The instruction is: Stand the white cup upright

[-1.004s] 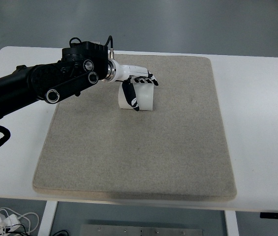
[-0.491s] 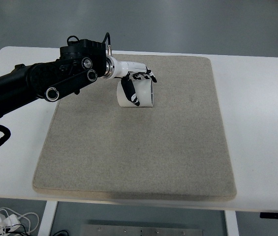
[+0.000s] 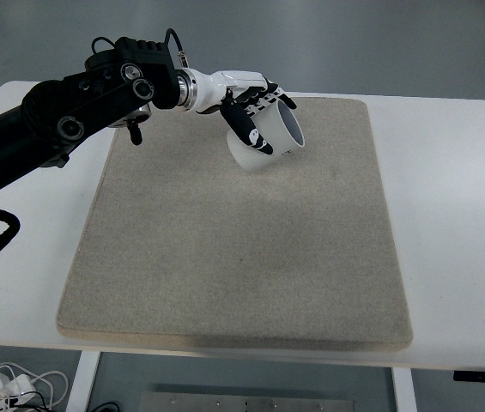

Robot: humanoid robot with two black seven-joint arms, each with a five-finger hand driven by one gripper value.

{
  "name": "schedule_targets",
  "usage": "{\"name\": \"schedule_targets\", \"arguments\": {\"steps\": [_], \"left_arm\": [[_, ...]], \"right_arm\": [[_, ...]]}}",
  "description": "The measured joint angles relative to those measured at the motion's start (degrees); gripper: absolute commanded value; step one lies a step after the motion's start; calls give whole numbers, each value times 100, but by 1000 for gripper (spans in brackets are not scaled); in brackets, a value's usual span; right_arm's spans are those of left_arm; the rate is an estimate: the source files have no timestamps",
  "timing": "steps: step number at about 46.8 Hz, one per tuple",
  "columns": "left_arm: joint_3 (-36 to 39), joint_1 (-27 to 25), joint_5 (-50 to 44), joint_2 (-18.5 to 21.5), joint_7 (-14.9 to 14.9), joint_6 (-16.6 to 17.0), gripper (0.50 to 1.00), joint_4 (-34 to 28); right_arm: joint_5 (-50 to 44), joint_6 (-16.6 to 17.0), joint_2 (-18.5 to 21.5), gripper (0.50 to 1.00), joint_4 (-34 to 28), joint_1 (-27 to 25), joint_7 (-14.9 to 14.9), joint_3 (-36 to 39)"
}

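Fingers (image 3: 244,125) of the left hand (image 3: 240,101) clasped around the white cylindrical plastic cup (image 3: 265,136), held tilted above the far part of the beige felt mat (image 3: 242,257) on the white counter (image 3: 457,215). Could slip or topple if released while tilted. Nothing visible inside.

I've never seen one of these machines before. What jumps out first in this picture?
The big black left arm reaches in from the left edge, and its white and black left hand grips a white cup near the far side of the table. The cup is tilted, its dark opening facing up and to the right. Under it a large beige mat covers most of the white table.
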Motion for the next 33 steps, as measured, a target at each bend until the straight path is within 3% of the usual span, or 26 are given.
{"name": "schedule_targets", "arguments": {"steps": [13,33], "left_arm": [[-426,325,-876,204,-349,-56,500,12],[-1458,1523,-920,286,-1733,-482,500,46]], "right_arm": [[0,0,0,952,0,1,1,0],[0,0,0,952,0,0,1,0]]}}
